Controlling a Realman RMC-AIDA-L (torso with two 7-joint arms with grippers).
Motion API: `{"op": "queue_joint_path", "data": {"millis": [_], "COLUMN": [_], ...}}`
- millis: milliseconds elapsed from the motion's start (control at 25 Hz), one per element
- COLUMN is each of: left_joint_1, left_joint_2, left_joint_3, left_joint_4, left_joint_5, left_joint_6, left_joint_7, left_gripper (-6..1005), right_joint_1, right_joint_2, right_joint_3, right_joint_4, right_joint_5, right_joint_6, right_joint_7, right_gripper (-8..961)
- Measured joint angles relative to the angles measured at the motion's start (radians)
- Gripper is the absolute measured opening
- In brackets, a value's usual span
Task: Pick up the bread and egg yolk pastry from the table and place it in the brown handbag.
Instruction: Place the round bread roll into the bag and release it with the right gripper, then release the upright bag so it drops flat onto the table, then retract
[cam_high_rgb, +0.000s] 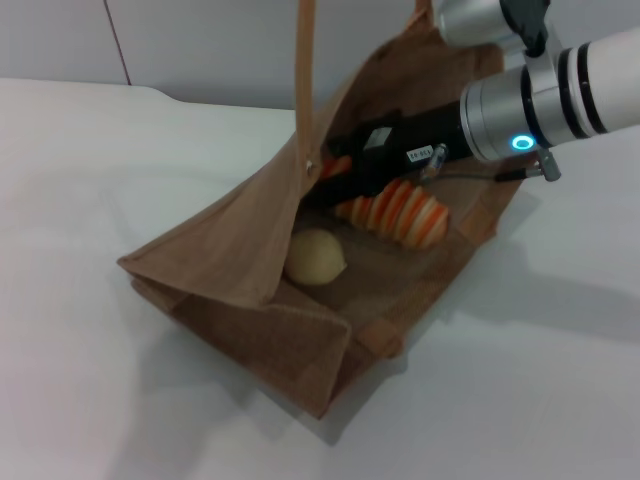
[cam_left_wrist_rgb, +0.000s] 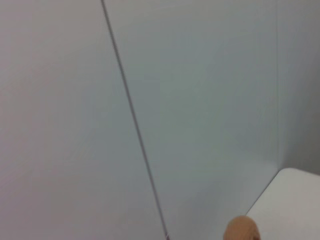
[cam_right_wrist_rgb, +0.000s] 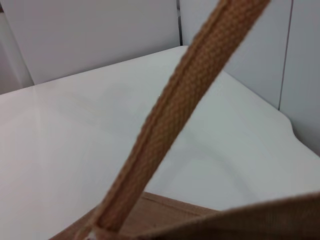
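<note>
Right gripper (cam_high_rgb: 335, 180): inside brown handbag (cam_high_rgb: 230, 260), finger state indiscernible | bread (cam_high_rgb: 400, 213): at fingertips, long axis crossing the arm's line | egg yolk pastry (cam_high_rgb: 316, 257): in bag, beside bread | left arm: unseen.

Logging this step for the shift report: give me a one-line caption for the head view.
Right gripper reaches into the brown handbag, bread at its fingers, egg yolk pastry already inside.
</note>
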Motion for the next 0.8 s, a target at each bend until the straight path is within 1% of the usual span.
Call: {"op": "queue_joint_path", "data": {"millis": [80,160,240,320,400,440,520,600,640,680,800], "left_joint_1": [0.016,0.035,0.051,0.058,0.067,0.079,0.1,0.12,0.131,0.141,0.155], "left_joint_2": [0.004,0.008,0.012,0.014,0.016,0.018,0.019,0.02,0.02,0.019,0.015], "left_joint_3": [-0.001,-0.003,-0.009,-0.014,-0.016,-0.016,-0.016,-0.016,-0.016,-0.016,-0.016], "left_joint_4": [0.0,0.0,0.0,-0.004,-0.006,-0.007,-0.007,-0.007,-0.007,-0.005,-0.002], "left_joint_5": [0.001,0.002,0.003,0.004,0.004,0.004,0.004,0.005,0.004,0.002,-0.002], "left_joint_6": [0.001,0.002,0.004,0.009,0.019,0.026,0.038,0.051,0.059,0.069,0.086], "left_joint_7": [0.001,0.004,0.008,0.011,0.012,0.013,0.014,0.018,0.023,0.03,0.043], "left_gripper": [163,164,165,165,166,166,167,167,168,168,169], "right_joint_1": [-0.008,-0.039,-0.091,-0.171,-0.247,-0.279,-0.322,-0.349,-0.36,-0.372,-0.398], "right_joint_2": [-0.002,-0.01,-0.025,-0.04,-0.045,-0.044,-0.025,-0.007,-0.003,-0.002,-0.002], "right_joint_3": [-0.001,0.002,0.015,0.043,0.084,0.109,0.18,0.255,0.291,0.326,0.419], "right_joint_4": [-0.001,-0.012,-0.044,-0.119,-0.212,-0.257,-0.34,-0.406,-0.434,-0.457,-0.48], "right_joint_5": [-0.005,-0.013,-0.045,-0.115,-0.205,-0.258,-0.368,-0.437,-0.45,-0.445,-0.337], "right_joint_6": [-0.01,-0.03,-0.065,-0.106,-0.129,-0.135,-0.13,-0.119,-0.111,-0.104,-0.071], "right_joint_7": [0.007,0.019,0.045,0.097,0.147,0.17,0.197,0.206,0.205,0.201,0.133], "right_gripper": [885,886,888,886,883,882,881,882,882,882,881]}}
